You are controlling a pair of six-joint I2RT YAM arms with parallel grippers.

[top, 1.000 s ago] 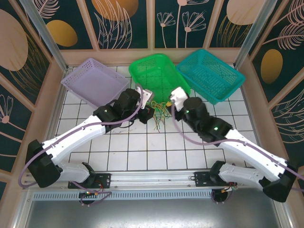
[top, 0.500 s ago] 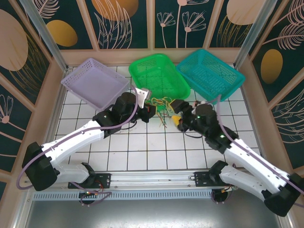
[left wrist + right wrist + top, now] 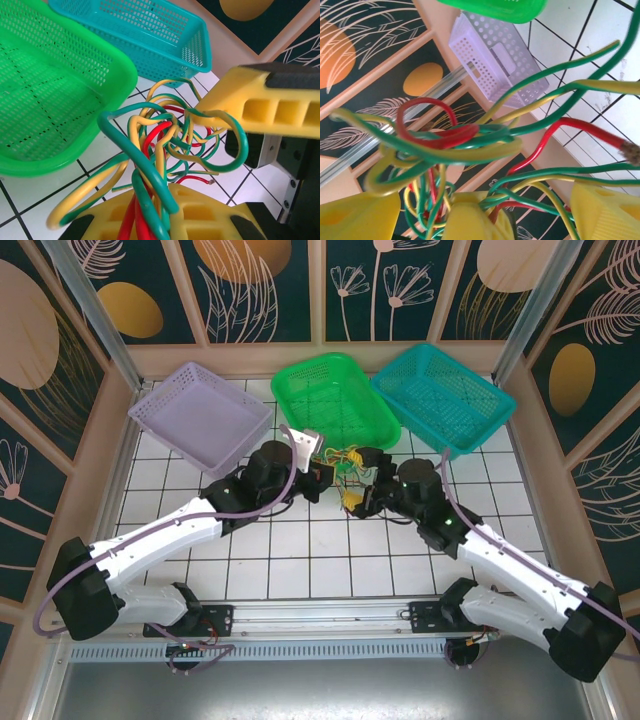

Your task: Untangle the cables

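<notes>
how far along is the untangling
Nothing looks done: the cables are one knotted red, green and yellow bundle. In hand: the left gripper clamps one end, the right gripper has open fingers around the loops. Left: separating every wire.

Both arms are stretched forward and angled inward, wrists brought close together. The left gripper [image 3: 322, 475] is seen clamped on the cables [image 3: 155, 145] — the right gripper [image 3: 352, 497] is held just beside it, fingers [image 3: 602, 215] spread wide.
</notes>
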